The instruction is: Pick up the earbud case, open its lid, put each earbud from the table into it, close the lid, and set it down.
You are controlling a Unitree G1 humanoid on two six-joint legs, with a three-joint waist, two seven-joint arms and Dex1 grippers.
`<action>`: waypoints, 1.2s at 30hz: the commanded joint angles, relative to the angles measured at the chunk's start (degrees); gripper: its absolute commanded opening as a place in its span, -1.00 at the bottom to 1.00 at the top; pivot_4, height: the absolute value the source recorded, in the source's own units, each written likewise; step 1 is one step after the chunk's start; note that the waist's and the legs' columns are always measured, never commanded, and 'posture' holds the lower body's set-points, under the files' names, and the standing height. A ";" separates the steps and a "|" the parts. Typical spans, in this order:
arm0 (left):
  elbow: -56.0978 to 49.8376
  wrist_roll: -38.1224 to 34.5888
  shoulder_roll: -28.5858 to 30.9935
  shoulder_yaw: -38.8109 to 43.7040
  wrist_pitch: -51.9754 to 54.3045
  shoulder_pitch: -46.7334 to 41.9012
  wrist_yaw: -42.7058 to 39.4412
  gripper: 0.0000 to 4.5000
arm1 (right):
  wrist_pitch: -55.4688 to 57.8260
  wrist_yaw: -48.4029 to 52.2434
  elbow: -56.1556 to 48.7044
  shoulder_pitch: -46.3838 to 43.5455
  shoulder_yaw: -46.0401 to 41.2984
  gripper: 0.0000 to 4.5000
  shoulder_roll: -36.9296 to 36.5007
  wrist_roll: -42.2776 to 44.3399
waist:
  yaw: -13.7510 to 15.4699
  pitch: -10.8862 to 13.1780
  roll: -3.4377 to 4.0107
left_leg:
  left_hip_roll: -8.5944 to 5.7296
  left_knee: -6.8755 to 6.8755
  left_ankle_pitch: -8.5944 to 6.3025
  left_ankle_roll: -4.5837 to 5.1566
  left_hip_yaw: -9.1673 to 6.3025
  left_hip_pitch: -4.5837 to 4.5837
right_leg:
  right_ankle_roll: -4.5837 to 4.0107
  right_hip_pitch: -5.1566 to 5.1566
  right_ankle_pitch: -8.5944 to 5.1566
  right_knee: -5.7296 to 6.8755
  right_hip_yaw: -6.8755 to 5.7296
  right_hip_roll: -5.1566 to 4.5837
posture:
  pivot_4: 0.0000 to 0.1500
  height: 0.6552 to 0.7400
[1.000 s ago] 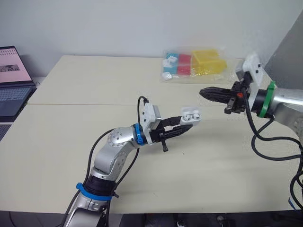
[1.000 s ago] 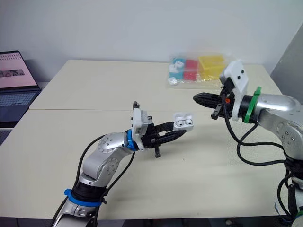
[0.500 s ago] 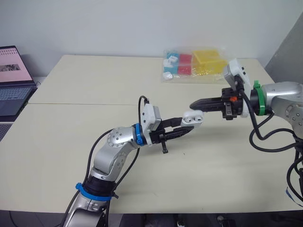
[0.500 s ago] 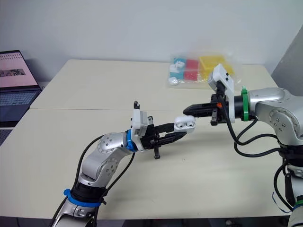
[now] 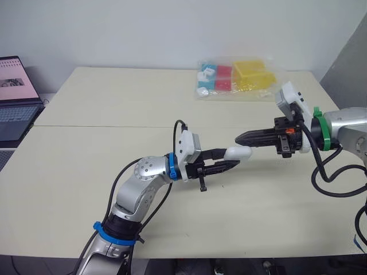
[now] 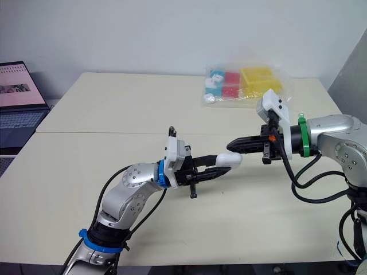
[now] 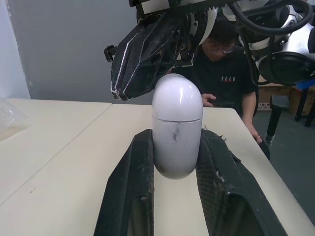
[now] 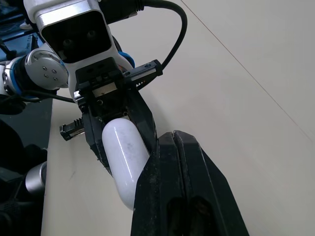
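The right gripper [image 5: 239, 138] blocks the lid end of the earbud case [image 5: 237, 152], seemingly touching it; bare table [image 5: 69, 183] spreads around.

Left gripper [image 5: 231, 158] jaws clamp the earbud case [image 5: 237, 152]; right gripper [image 5: 241, 138], jaws together, points at it

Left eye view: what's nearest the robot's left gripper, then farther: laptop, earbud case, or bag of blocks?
1. earbud case, held in the left gripper.
2. bag of blocks, well ahead of it.
3. laptop, far off left.
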 commanded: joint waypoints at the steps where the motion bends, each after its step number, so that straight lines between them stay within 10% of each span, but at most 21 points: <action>1: -0.67 -3.47 0.10 2.45 7.76 0.10 4.15 -0.65 | -6.60 -2.24 -1.91 3.04 -0.99 -1.00 0.08 -5.72 | 0.01 0.00 0.00 | 0.00 0.00 0.00 0.00 -0.01 0.00 | 0.00 0.01 0.00 0.00 -0.01 0.00 | 1.00 0.92; 14: 20.41 -9.88 -4.66 8.54 37.99 -8.64 15.35 -0.65 | -28.10 -7.08 -17.66 35.99 -8.93 -1.00 0.14 -20.06 | 0.12 0.01 -0.04 | -0.06 0.07 0.00 -0.01 -0.04 -0.01 | 0.07 0.06 -0.03 0.05 -0.12 -0.02 | 1.00 0.92; 22: 27.38 -10.49 -2.88 11.03 48.65 -12.44 15.55 -0.65 | -27.19 -9.12 -22.73 39.49 -6.93 -1.00 2.37 -20.87 | -0.82 0.01 -0.03 | -0.05 0.08 0.01 -0.03 -0.05 0.24 | 0.07 0.07 -0.03 0.31 -0.08 0.05 | 1.00 0.92; 30: 19.04 -7.45 9.79 6.10 46.86 -8.15 8.91 0.48 | -19.41 -9.51 -23.44 36.68 -6.68 -1.00 0.64 -16.63 | -1.85 0.00 -0.02 | 0.01 0.00 0.02 -0.04 -0.04 0.37 | 0.06 0.07 -0.04 0.35 0.08 0.10 | 1.00 0.92; 36: 8.74 2.06 28.64 0.64 23.28 1.41 -5.24 0.99 | -19.77 -7.61 -22.00 33.74 -6.59 -1.00 -0.47 -15.83 | -2.00 0.00 -0.02 | 0.09 -0.11 0.05 -0.11 -0.02 0.66 | -0.08 0.19 -0.06 0.41 0.21 0.10 | 1.00 0.92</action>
